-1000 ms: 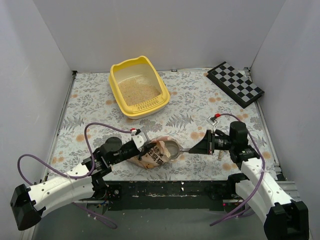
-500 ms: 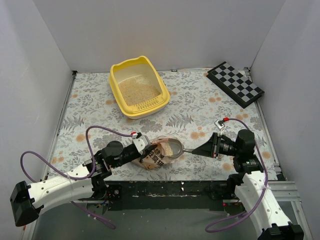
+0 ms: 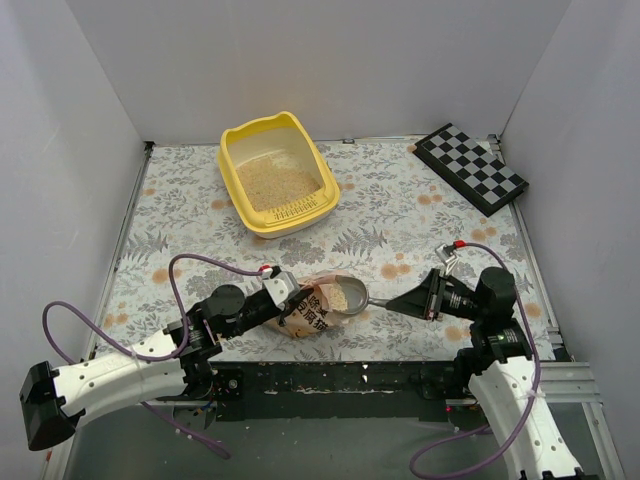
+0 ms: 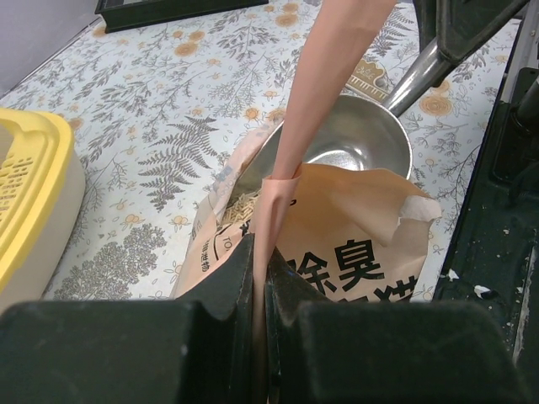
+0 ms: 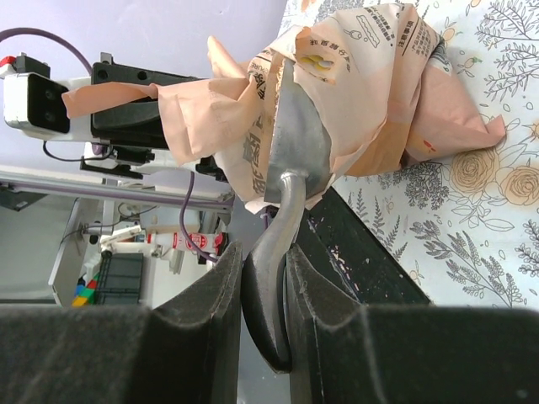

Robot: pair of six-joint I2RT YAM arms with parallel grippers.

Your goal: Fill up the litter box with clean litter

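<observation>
Overhead, floral-print table [image 3: 400, 212] inside pale walls [image 3: 350, 60], left claw [image 3: 288, 299] pinching bag [image 3: 310, 318], right claw [image 3: 392, 302] clamped on scoop [image 4: 354, 135]

Left pincer [image 3: 283, 298] and right pincer [image 3: 392, 303] clamped tight, arms low, converging.

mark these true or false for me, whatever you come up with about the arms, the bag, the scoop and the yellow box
1. The left end effector is shut on an edge of the bag. True.
2. The scoop lies inside the litter box. False: its bowl sits at the bag's mouth, apart from the box.
3. The right end effector grips the scoop by its handle. True.
4. The litter box is empty. False: clean litter already covers its floor.
</observation>
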